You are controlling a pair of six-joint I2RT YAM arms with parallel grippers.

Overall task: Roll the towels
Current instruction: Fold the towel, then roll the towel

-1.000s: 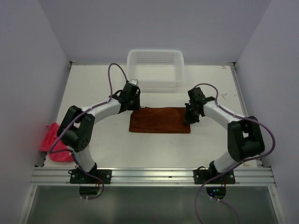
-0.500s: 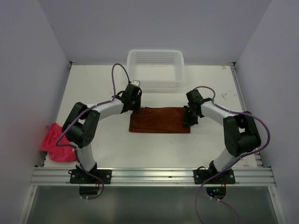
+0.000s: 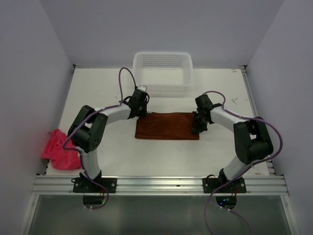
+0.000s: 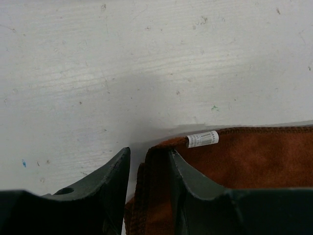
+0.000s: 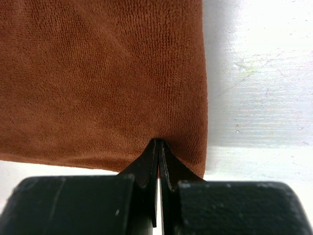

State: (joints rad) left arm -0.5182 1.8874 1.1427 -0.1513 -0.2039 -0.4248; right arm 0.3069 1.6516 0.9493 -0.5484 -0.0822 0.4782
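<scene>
Because the left jaws stand part open astride the far-left corner of the brown towel (image 3: 166, 126), with bare desk (image 4: 146, 58) showing between one jaw and the cloth, closing could catch only the hem and let it slip, so the roll would start crooked against the right jaws, which are shut on a thin pinch at the right end. Both arms are bent at the elbow and reach inward, the left arm (image 3: 110, 113) low at the corner before the basket (image 3: 164, 88), the right arm (image 3: 227, 117) mirrored; the pink towel (image 3: 58, 154) lies crumpled at the desk's left edge, well apart.
</scene>
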